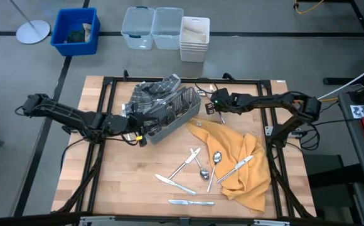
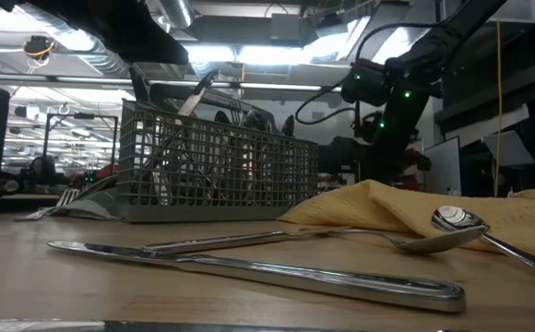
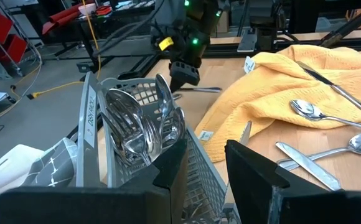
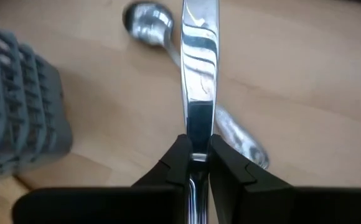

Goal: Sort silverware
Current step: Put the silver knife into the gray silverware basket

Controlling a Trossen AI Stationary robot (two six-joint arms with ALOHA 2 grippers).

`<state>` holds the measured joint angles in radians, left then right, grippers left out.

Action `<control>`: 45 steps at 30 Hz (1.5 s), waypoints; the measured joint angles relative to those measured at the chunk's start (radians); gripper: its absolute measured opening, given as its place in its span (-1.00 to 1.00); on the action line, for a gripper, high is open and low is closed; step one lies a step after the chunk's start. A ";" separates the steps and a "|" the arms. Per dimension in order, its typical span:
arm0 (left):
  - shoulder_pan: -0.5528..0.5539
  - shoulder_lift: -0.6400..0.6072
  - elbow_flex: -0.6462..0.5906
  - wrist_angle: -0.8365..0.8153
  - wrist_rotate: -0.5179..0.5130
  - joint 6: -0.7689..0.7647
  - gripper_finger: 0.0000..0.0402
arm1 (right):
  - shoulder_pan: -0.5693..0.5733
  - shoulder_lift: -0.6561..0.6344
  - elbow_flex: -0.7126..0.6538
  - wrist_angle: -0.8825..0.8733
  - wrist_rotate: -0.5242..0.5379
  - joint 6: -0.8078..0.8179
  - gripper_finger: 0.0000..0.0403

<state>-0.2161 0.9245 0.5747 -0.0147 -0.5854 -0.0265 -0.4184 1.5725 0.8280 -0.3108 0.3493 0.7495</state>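
One knife (image 4: 199,74) is clamped in the right gripper (image 4: 197,163) beside the caddy (image 1: 172,116) (spoon (image 4: 148,18) beneath); left gripper (image 3: 205,171) is held apart at the caddy rim.

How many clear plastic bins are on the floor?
2, side by side on the floor beyond the table: the first clear bin nearer the blue bin, the second clear bin beside the white tubs.

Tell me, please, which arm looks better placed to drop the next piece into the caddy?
Probably the right. The right gripper is shut on a knife beside the wire-mesh caddy, while the left gripper is open at the caddy's rim, holding nothing.
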 joint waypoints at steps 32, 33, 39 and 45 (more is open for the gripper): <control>0.000 -0.004 0.000 0.003 0.000 0.000 -0.50 | -0.052 -0.322 0.003 0.485 -0.310 -0.156 -0.78; 0.000 -0.007 0.000 0.002 0.000 -0.002 -0.50 | -0.052 -0.322 0.003 0.523 -0.347 -0.160 -0.78; -0.013 -0.052 0.000 -0.020 -0.001 -0.051 -0.50 | -0.010 -0.321 0.003 0.711 -0.442 -0.242 -0.78; -0.055 -0.112 0.000 -0.031 0.000 -0.055 -0.50 | 0.087 -0.306 0.003 0.880 -0.446 -0.394 -0.78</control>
<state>-0.2709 0.8125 0.5743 -0.0452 -0.5858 -0.0818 -0.3318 1.2668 0.8310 0.5690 -0.0971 0.3556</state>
